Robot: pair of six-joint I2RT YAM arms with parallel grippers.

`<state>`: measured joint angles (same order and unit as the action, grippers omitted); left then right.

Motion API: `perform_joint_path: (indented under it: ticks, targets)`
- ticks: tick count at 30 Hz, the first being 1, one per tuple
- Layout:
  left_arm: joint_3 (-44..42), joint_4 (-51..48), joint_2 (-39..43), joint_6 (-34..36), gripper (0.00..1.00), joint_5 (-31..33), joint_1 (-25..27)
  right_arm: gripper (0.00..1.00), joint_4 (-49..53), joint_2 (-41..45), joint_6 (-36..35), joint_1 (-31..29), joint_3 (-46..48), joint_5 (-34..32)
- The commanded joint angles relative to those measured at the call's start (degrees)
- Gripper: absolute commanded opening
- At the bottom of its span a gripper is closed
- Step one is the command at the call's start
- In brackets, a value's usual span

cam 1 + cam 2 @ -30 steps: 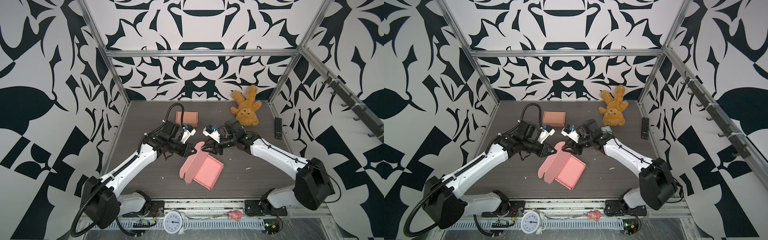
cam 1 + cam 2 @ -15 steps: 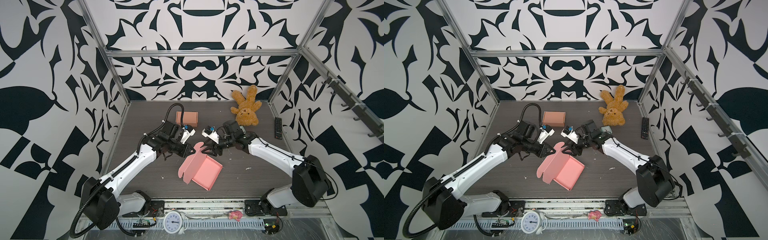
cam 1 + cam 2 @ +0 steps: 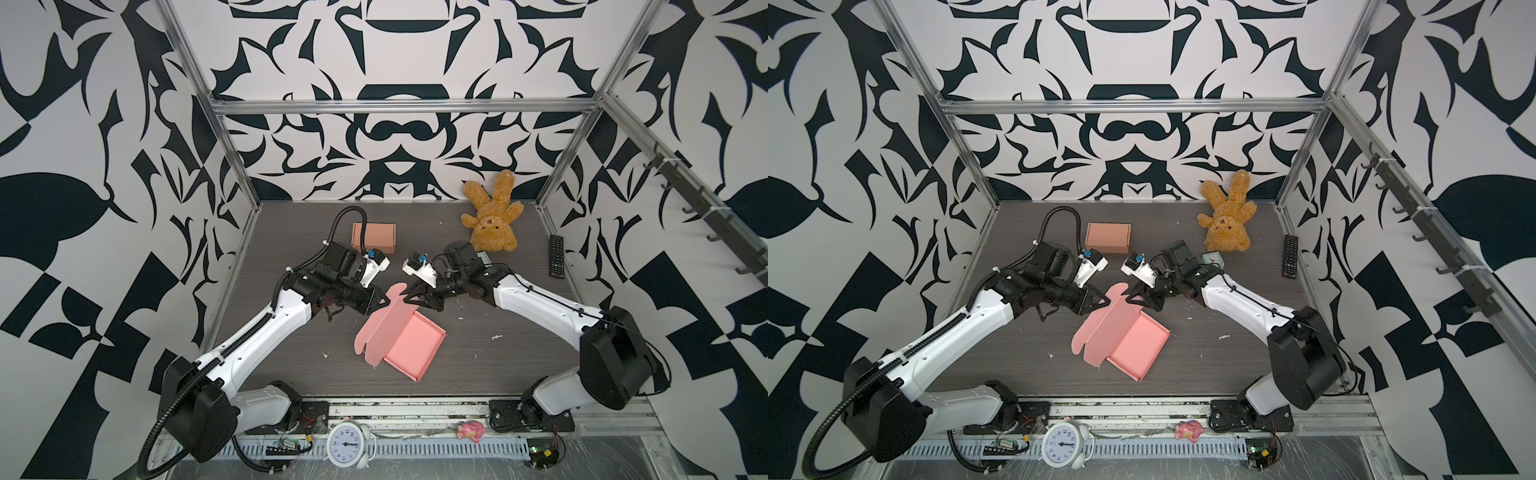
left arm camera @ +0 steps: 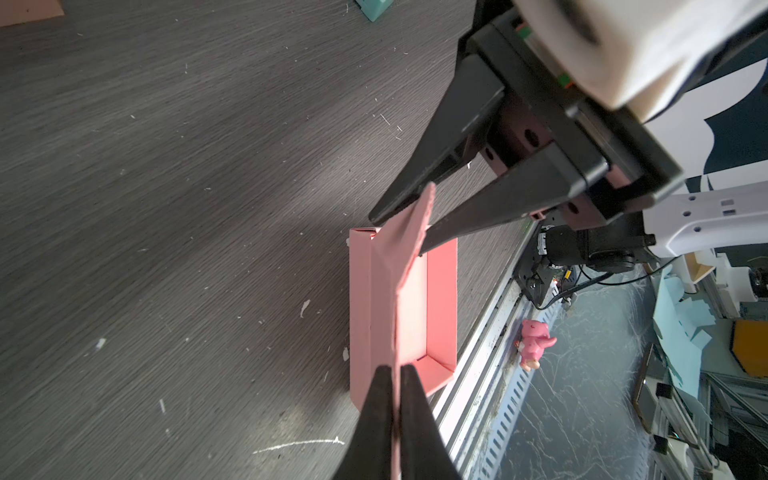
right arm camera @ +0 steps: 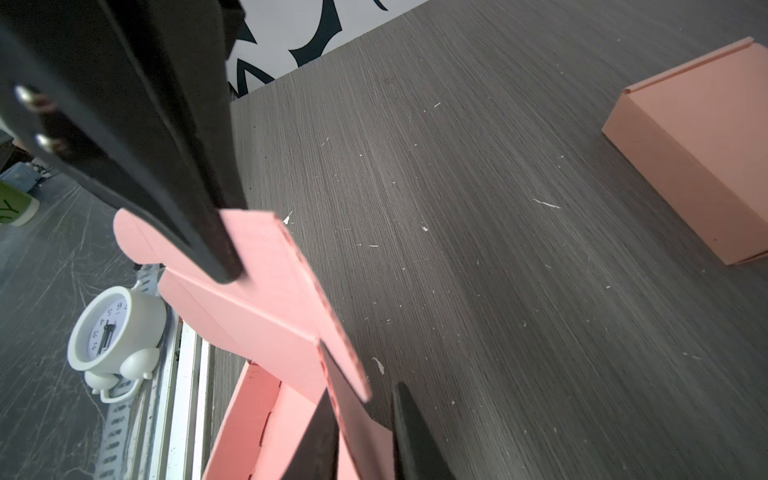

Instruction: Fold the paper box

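- The white round twin-bell alarm clock [image 3: 348, 444] [image 3: 1064, 446] stands at the front edge in both top views. Black hour numerals ring its dial. The 10 and 11 near the top can be made out; the others are too small to read surely.
- In the right wrist view the same alarm clock [image 5: 110, 328] lies sideways in the picture, and its numerals are blurred.
- The green-and-white container [image 5: 14, 205] at the edge of the right wrist view bears a dark mark like a letter Y; the rest is cut off.
- The black remote control [image 3: 556, 261] has button marks too small to read.
- The small teal table clock [image 3: 1212, 260] has a dial too small to read.
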<state>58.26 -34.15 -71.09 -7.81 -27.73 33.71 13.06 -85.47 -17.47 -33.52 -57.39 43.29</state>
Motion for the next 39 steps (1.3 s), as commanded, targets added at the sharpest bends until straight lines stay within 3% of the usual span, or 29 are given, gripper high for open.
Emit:
perform_joint_path:
  ticks: [1, 5, 7, 14, 18, 27, 39]
  targets:
    - [1.03, -1.35, 0.52, 0.87, 0.10, 1.08, -0.12, 0.18, -0.05, 0.56, -0.37, -0.36, -2.20, 0.21]
    - [0.37, 0.09, 0.56, -0.45, 0.12, 1.49, -0.17, 0.12, -0.05, 0.48, -0.37, -0.32, -1.97, -0.28]
    - [-0.07, 1.14, 0.69, -1.44, 0.21, 2.40, -0.22, 0.09, -0.35, 0.83, -0.32, -0.43, -1.64, -0.98]
    - [-4.35, 5.54, 3.78, -3.99, 0.75, 6.14, -0.28, 0.01, -9.95, 7.87, 3.86, -0.49, 5.59, -7.16]
    - [-8.11, 9.93, 5.36, -6.38, 0.89, 7.52, -1.65, 0.00, -15.24, 12.70, 6.12, -0.45, 11.15, -12.69]
    - [-15.30, 21.59, 4.79, -11.02, 0.89, 7.35, -3.73, 0.00, -18.61, 18.13, 9.82, -0.39, 18.25, -19.88]
    - [-23.62, 36.70, 2.64, -14.58, 0.87, -2.96, -6.00, 0.00, -21.63, 18.37, 13.36, 0.37, 20.23, -24.13]
